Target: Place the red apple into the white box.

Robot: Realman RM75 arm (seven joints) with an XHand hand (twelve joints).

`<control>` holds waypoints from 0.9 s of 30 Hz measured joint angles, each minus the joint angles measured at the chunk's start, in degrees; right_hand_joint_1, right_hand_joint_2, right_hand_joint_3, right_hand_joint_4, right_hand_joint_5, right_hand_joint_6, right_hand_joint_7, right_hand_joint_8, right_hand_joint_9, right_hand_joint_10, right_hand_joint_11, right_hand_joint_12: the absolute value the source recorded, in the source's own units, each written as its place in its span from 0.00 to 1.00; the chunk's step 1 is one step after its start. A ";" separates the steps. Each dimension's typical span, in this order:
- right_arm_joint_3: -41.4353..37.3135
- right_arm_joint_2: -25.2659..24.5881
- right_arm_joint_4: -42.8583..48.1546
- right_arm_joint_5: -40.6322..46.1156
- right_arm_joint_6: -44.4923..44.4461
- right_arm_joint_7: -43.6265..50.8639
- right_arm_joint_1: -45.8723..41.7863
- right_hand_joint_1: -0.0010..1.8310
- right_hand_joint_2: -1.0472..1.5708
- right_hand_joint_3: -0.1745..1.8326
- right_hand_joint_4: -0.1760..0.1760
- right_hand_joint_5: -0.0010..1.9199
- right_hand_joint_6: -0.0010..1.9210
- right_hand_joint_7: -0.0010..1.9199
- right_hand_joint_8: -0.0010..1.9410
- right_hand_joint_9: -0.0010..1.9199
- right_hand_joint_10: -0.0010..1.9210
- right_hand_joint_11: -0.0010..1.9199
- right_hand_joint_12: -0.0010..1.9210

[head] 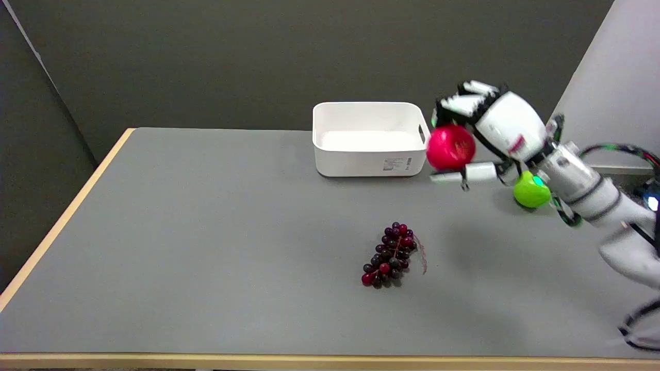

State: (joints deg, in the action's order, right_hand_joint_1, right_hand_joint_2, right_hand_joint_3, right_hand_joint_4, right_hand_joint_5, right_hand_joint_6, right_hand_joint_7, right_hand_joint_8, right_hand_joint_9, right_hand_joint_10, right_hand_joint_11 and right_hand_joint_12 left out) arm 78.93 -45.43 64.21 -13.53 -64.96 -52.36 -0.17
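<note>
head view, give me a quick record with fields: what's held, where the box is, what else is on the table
held: red apple, gripped by the right robot hand, off the table
apple position: just right of the white box, not yet over it
box: upright at the table's far side, nothing seen inside
other items: green fruit partly behind the arm; dark grapes nearer the camera
surface: grey table
</note>
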 measured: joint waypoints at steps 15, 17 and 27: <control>21.18 -7.12 -6.96 -0.19 20.81 3.80 28.65 0.64 0.81 0.26 0.31 0.32 0.81 0.46 0.66 0.44 0.74 0.23 0.78; 23.54 -9.04 -9.91 -0.63 22.92 4.22 32.21 0.64 0.82 0.25 0.30 0.32 0.81 0.46 0.66 0.43 0.73 0.23 0.77; 30.93 -18.93 -27.06 -2.96 32.00 8.04 46.85 0.64 0.82 0.24 0.21 0.30 0.82 0.46 0.67 0.42 0.75 0.20 0.73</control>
State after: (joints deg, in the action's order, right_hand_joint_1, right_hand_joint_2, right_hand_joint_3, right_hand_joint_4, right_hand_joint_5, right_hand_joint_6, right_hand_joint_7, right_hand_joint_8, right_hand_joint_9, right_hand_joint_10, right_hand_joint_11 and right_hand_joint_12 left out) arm 109.86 -64.35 37.15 -16.49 -32.96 -44.32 46.68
